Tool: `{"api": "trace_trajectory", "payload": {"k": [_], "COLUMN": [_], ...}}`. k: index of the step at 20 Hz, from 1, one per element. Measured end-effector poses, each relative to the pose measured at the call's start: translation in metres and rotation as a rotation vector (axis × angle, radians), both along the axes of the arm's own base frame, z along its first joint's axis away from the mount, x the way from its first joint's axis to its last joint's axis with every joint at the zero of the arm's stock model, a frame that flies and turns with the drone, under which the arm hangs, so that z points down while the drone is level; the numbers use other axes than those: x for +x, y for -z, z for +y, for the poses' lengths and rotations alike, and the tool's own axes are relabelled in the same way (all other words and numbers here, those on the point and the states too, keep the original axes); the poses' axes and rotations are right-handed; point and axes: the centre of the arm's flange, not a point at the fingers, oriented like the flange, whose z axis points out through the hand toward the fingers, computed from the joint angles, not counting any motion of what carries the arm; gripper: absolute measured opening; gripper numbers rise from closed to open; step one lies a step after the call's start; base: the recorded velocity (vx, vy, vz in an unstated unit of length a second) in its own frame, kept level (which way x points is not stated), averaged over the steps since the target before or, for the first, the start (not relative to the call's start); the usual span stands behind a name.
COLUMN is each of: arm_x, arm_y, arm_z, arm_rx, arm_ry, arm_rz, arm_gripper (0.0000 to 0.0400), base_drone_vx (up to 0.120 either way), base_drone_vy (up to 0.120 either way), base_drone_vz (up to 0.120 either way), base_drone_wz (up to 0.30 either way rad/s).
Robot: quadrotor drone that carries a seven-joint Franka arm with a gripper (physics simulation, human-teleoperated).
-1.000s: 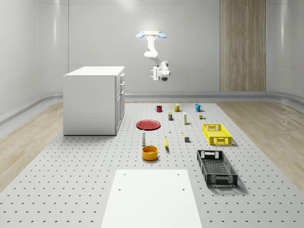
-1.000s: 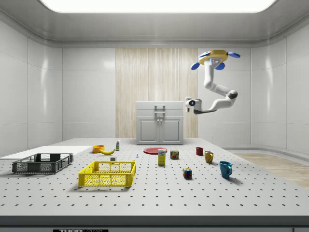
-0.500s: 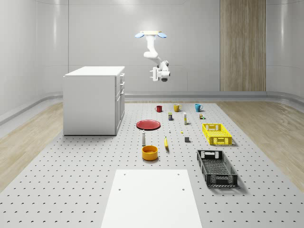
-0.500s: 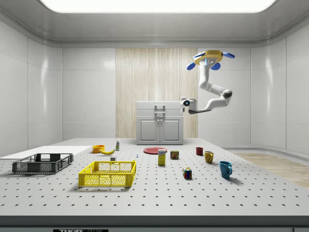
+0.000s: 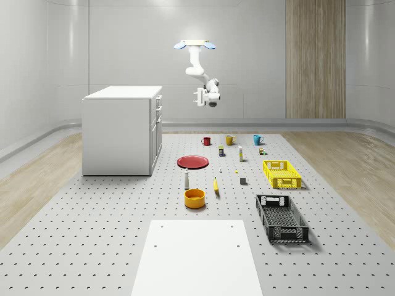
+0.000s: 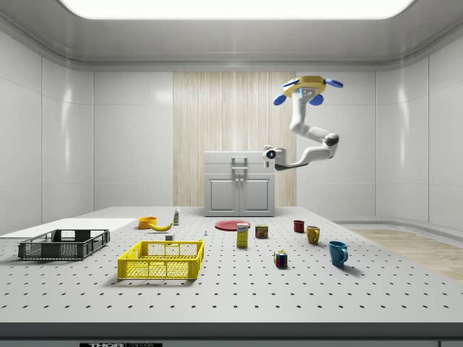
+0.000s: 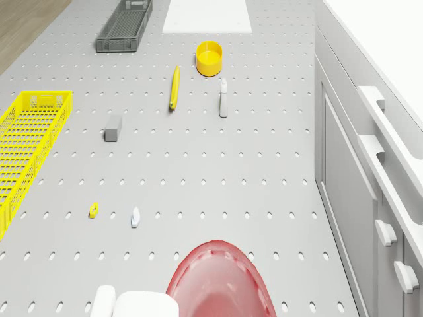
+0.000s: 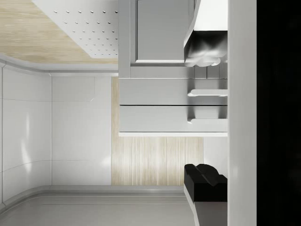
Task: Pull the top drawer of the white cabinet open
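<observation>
**Approach to the top drawer, handle not yet reached**

The white cabinet [image 5: 121,131] stands left of centre in the whole-scene view, on the perforated table [image 5: 92,246], its drawer front facing that view's right. In the side view it sits mid-frame against the wood-panelled wall, and the top drawer [image 6: 239,158] is the uppermost band of its face, shut flush, with its handle [image 6: 239,162] near the middle. In the wrist view the same drawer fronts cross the centre of the frame, rotated a half turn.

The gripper [image 6: 270,154] hangs in the air at about top-drawer height, near the cabinet's face but apart from it; in the whole-scene view it [image 5: 200,97] sits upper centre, with open space between it and the drawer front. In the wrist view one light finger [image 8: 207,47] shows at the upper right and one dark finger [image 8: 207,181] at the lower right, set wide apart with nothing between them. The drone [image 5: 195,44] hovers high above the table, over the ground in front of the cabinet, near the red plate [image 5: 192,161].

This looks like the reaching step. The next move calls for closing the gap so the spread fingers straddle the top handle, then closing on it before any pull.
</observation>
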Motion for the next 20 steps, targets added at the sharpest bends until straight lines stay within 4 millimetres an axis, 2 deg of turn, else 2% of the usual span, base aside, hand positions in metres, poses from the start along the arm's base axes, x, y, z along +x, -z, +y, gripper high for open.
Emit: {"api": "trace_trajectory", "payload": {"k": [18,20], "arm_x": [0.0000,0.0000], "arm_y": [0.0000,0.0000], "arm_z": [0.0000,0.0017], "arm_rx": [0.000,0.000], "arm_ry": [0.000,0.000], "arm_rz": [0.000,0.000], "arm_gripper": [0.0305,0.0305], "base_drone_vx": [0.120,0.040], "base_drone_vy": [0.000,0.000], "base_drone_vz": [0.000,0.000], "base_drone_wz": [0.000,0.000]}}
